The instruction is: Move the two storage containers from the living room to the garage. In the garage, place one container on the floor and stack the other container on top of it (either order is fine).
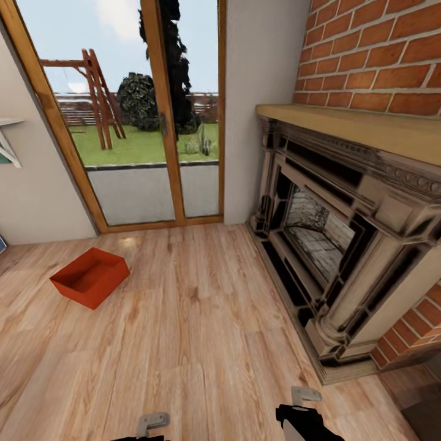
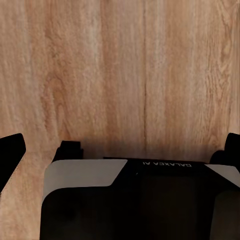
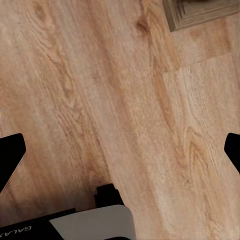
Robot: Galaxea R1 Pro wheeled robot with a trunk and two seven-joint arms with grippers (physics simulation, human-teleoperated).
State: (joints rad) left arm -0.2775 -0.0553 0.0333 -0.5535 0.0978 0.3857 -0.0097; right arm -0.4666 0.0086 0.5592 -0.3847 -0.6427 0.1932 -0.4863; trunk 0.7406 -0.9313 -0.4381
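Floor [image 1: 202,318]: light wood planks, visible grain and knots, faint satin sheen near the glass doors [image 1: 147,116]. Door frames looked like varnished warm wood; panes clear. Storage container [image 1: 90,277]: orange-red, smooth matt plastic look. Fireplace surround [image 1: 343,239]: pale carved stone or painted finish with dark recesses; firebox lined with rough grey brick. Mantel shelf [image 1: 361,125]: plain matt wood. Chimney breast [image 1: 380,52]: rough red brick, pale mortar.

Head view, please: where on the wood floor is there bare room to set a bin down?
A wide bare stretch of wood floor lies between the orange-red container and the fireplace, running to the glass doors. It is tight along the fireplace base and beside the container near the left wall.
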